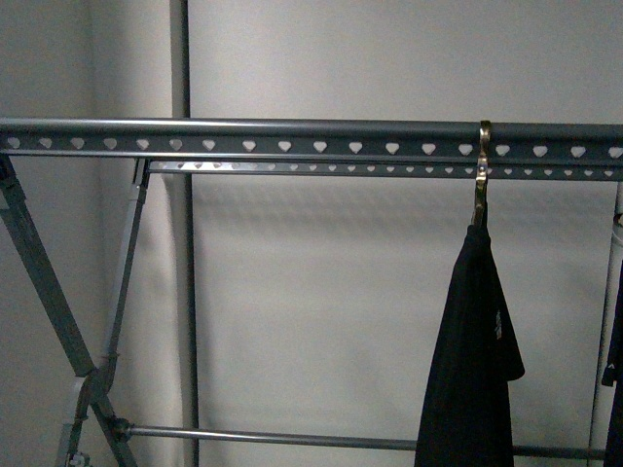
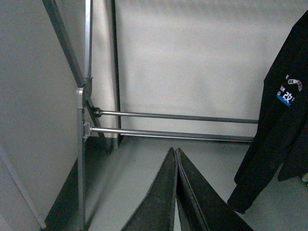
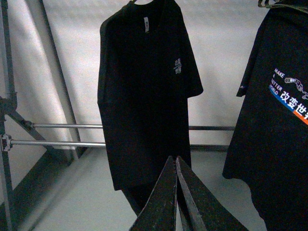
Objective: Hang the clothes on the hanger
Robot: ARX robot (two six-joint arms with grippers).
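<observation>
Pale wall is seen behind 1 grey rack (image 1: 292,136), whose rail is punched with hearts. In the front view, 1 black T-shirt (image 1: 472,360) is hung by a brass hook (image 1: 482,175) toward the right; neither arm is shown. The right wrist view reveals 2 shirts. Left gripper (image 2: 176,150) and right gripper (image 3: 174,158) are pressed closed, empty.
</observation>
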